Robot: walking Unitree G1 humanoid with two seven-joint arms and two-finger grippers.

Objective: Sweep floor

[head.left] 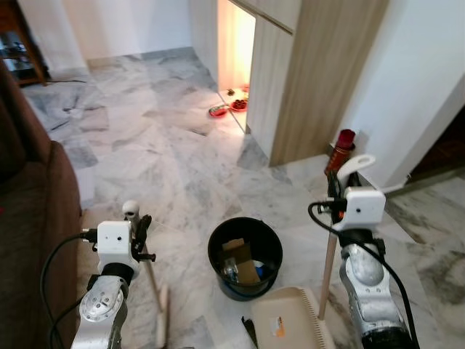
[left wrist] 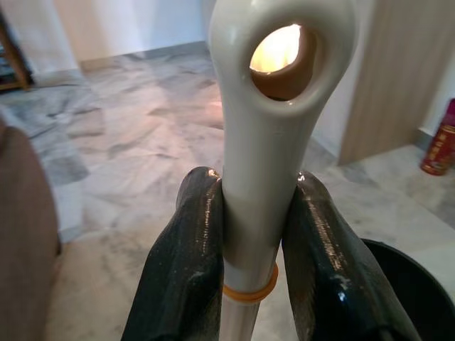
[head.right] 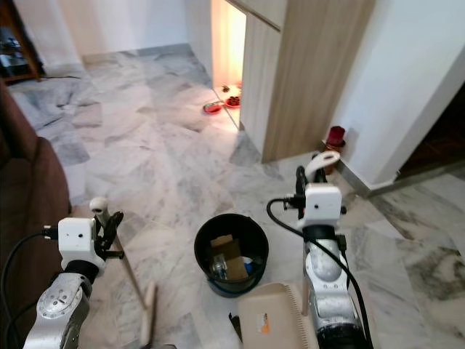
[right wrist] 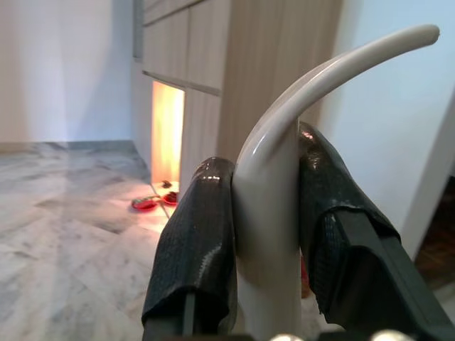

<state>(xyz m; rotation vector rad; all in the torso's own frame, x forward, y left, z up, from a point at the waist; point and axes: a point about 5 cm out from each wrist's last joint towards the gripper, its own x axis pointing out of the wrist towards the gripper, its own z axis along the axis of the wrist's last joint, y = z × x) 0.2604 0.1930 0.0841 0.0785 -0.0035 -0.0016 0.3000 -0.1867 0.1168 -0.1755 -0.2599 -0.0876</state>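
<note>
My left gripper (head.left: 140, 222) is shut on the cream broom handle (left wrist: 264, 142), just below its hanging hole. The broom's stick runs down to the head (head.left: 161, 320) on the marble floor at lower left. My right gripper (head.left: 335, 187) is shut on the curved cream handle (right wrist: 284, 142) of the dustpan. Its wooden stick (head.left: 328, 269) drops to the beige dustpan (head.left: 290, 320) at the bottom edge. Between my two arms stands a black bin (head.left: 218, 240) holding cardboard and other scraps.
A brown sofa (head.left: 29, 203) lines the left side. A tall wooden cabinet (head.left: 320, 80) stands ahead on the right, with a red canister (head.left: 343, 144) by the white wall beside it. Red bowls (head.left: 218, 110) lie at the lit opening. Open marble floor (head.left: 145, 145) stretches ahead.
</note>
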